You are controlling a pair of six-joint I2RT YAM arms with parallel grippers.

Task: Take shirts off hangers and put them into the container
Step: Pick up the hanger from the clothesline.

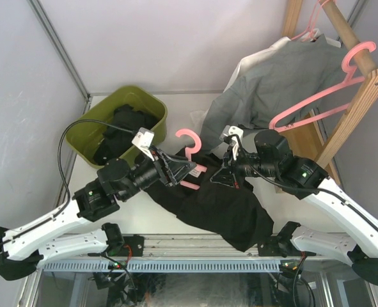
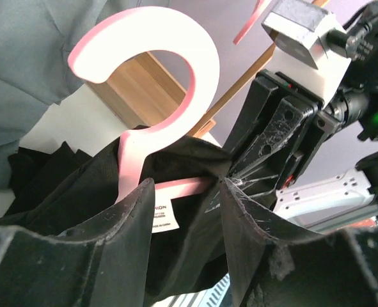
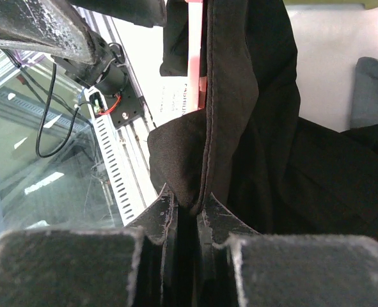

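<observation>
Right pincer (image 3: pixel 187 208) nipping black shirt (image 3: pixel 272 160), hanger (image 2: pixel 130 160) inside

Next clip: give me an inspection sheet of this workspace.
Surface: white table.
Job's things: black shirt on the table with a pink hanger in its collar; second black shirt in the green tub; grey shirt on the wooden rack beside a second pink hanger.
Clutter: nothing seen.
End effectors: left end effector part open beside the hanger's neck; right end effector shut on the black shirt.
Cables: black cable looping over the tub.
Surroundings: grey walls.
</observation>
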